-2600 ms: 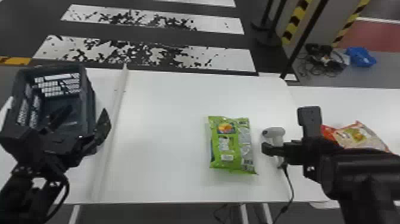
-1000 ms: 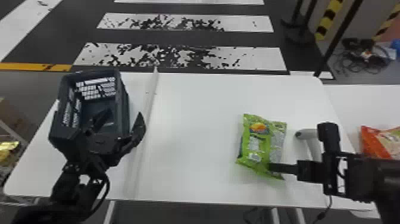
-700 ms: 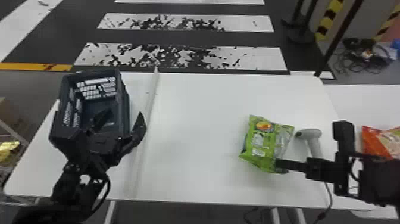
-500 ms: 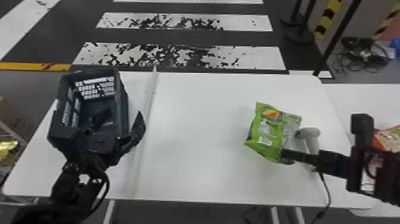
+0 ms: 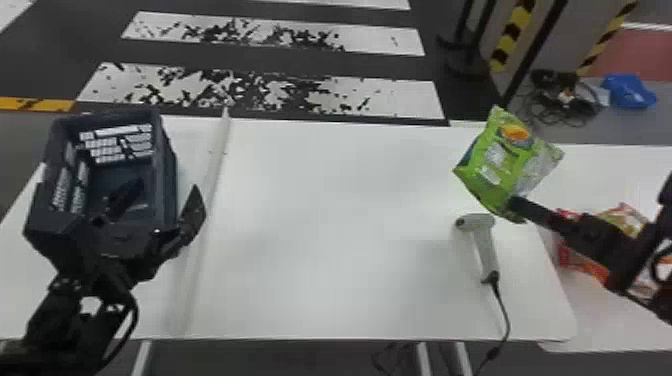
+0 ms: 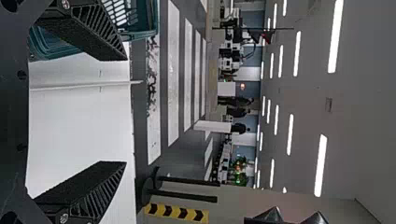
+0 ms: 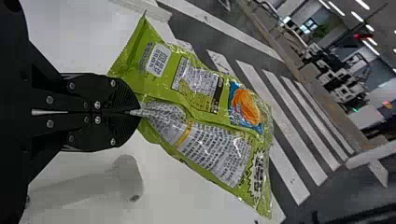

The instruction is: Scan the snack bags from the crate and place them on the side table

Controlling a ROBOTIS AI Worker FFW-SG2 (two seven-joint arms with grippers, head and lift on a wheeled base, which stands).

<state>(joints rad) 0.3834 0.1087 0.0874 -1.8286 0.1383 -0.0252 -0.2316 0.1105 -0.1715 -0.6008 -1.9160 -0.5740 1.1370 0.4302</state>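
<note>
At upper right, the green snack bag (image 5: 502, 165) is pinched by one edge in the right pincer (image 5: 515, 205), probably so its printed face (image 7: 201, 88) is left uncovered; at left, the left pincer (image 6: 126, 111) is held spread near the crate (image 5: 164, 170).

Orange snack bag (image 5: 622, 218) partly hidden

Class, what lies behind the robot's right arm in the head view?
A reddish snack bag on the side table. Parts show above and below the arm; its covered middle cannot be seen.
</note>
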